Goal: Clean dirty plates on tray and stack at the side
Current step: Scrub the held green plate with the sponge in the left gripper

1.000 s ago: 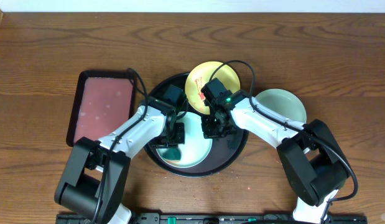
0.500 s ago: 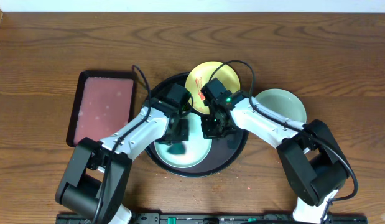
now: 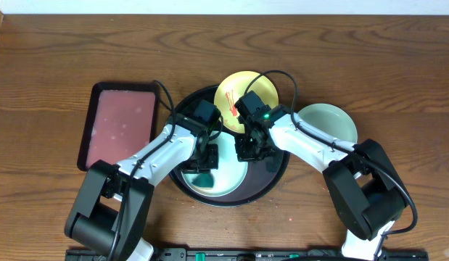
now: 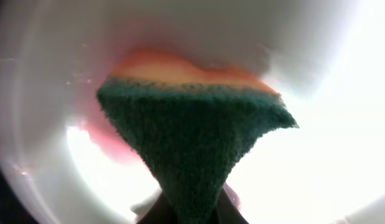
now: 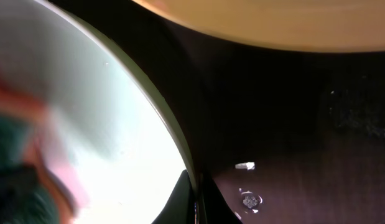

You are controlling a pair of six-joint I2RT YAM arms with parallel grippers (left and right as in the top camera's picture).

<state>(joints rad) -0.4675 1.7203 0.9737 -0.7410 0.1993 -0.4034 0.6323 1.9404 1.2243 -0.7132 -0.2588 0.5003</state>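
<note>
Overhead, the round black tray sits mid-table with two plates in it and a third outside it. The mint plate on the table lies just right of the tray. Its face shows no red, so I judge it the one plate finished and the base of the stack.

The near mint plate lies in the near half of the tray, under both arms. The left gripper has its jaws pinched on a sponge, green scouring side toward the wrist camera and yellow layer behind, pressed against the plate's face. In the left wrist view a red smear shows just left of the sponge, so this plate looks mid-scrub, not clean. The right gripper has its jaws pressed together on that plate's right rim, apparently steadying it.

The yellow plate rests at the far edge of the tray, overlapping the rim. It has red streaks on its face — untouched, as it lies. A dark red rectangular tray lies to the left, apart from the work.

By my reading, what is left is to clear the red off the near mint plate and set it on the one at the right, then scrub the yellow plate and stack it too — roughly a third done.
</note>
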